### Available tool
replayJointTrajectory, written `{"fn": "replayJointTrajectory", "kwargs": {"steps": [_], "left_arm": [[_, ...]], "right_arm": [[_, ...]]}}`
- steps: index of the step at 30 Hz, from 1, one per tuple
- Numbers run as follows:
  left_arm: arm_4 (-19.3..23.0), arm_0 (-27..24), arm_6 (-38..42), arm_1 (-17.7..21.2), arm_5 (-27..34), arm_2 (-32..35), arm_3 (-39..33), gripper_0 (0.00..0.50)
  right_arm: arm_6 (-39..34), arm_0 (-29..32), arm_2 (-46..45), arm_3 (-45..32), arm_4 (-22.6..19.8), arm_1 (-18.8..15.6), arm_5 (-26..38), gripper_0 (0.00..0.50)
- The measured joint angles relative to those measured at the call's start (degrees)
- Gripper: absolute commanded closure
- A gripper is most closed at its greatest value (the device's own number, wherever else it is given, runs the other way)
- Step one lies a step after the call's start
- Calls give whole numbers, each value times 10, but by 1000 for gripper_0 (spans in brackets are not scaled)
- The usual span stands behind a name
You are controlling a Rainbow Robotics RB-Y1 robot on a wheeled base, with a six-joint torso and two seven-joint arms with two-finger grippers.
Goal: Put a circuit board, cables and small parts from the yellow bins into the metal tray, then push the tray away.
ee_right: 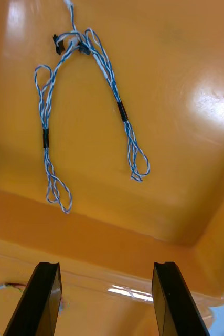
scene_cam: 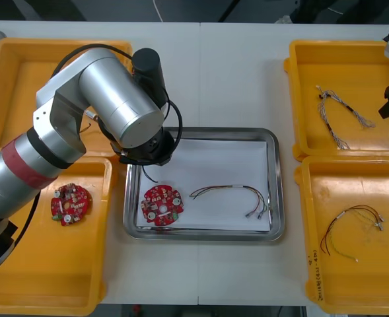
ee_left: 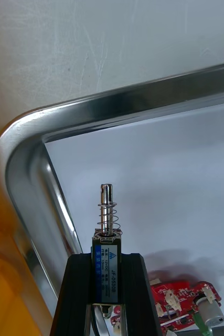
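Note:
My left gripper (ee_left: 107,258) is shut on a small metal part (ee_left: 107,218), a block with a spring and a pin. It hangs over the metal tray's (scene_cam: 274,173) white inside, near the far left corner (ee_left: 33,136). My left arm (scene_cam: 115,99) covers that corner in the front view. In the tray lie a round red circuit board (scene_cam: 161,205) and a red and yellow cable (scene_cam: 234,194). My right gripper (ee_right: 106,273) stands open above the far right yellow bin (scene_cam: 306,79), short of the twisted blue and white cable (ee_right: 85,100).
A second red board (scene_cam: 70,203) lies in the near left bin (scene_cam: 22,277). The near right bin (scene_cam: 313,264) holds thin black and red cables (scene_cam: 349,228). The blue and white cable (scene_cam: 339,115) lies mid-bin.

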Motion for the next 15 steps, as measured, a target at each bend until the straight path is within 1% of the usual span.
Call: {"fn": "replayJointTrajectory", "kwargs": {"steps": [3,6,10,15], "left_arm": [[-2,1,0,0,-10,-7,8,499],[-6,6,0,0,-27,-11,14,498],[-24,10,0,-1,-41,-23,20,499],[-27,11,0,-1,-49,-31,28,499]], "right_arm": [[38,-20,7,38,15,-4,0,0],[47,-39,8,77,22,-5,-10,0],[64,-55,8,117,22,-5,-47,0],[71,-59,11,153,22,-5,-111,0]]}}
